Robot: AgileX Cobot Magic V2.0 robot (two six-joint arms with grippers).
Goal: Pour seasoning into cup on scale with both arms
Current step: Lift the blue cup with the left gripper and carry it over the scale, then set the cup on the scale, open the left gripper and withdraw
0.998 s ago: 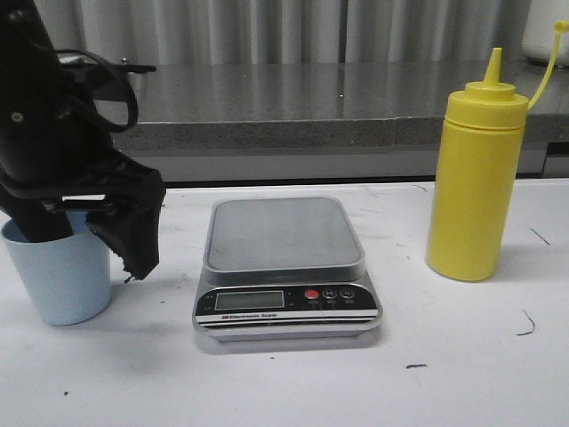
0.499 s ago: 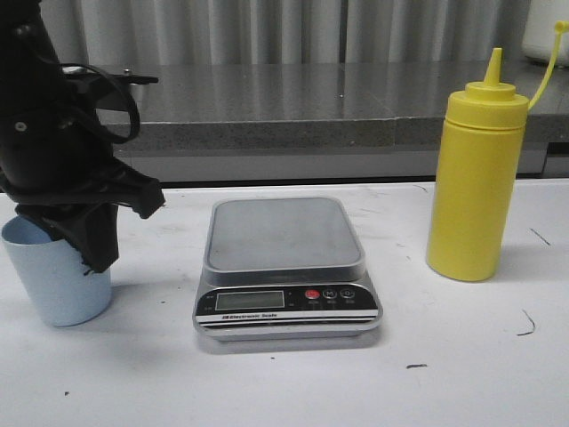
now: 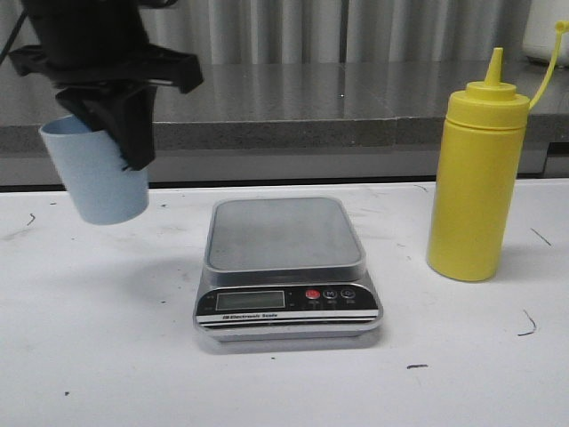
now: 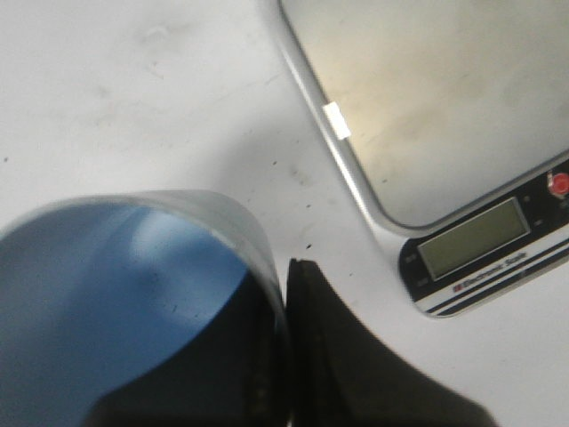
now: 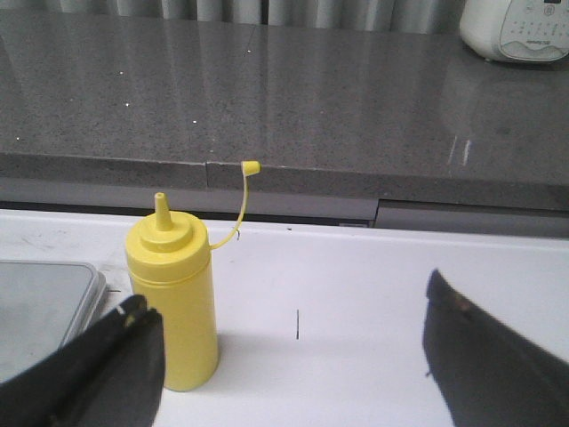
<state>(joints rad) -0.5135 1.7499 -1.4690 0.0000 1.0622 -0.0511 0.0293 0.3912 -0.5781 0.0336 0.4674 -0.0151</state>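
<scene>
Upper left, the left gripper (image 3: 124, 133) pinches the cup (image 3: 96, 173) by its rim, airborne. Scale (image 3: 284, 262) centre, platform bare; bottle (image 3: 476, 182) right. Right gripper (image 5: 293, 374) gapes wide.

The only wording I can make out is on the scale (image 3: 286, 267): a white line of print along its black front panel, under the display, reads "Electronic Scale" with a small logo mark before it that is too fine to decipher. In the left wrist view the same strip of print shows on the scale (image 4: 427, 116), but there it is blurred. The LCD display (image 3: 250, 301) is blank, no digits lit. Beside the red button (image 3: 312, 294) sit two round buttons carrying single characters, too small to tell for certain. The white appliance (image 5: 520, 27) on the grey counter has tiny markings, unreadable.
</scene>
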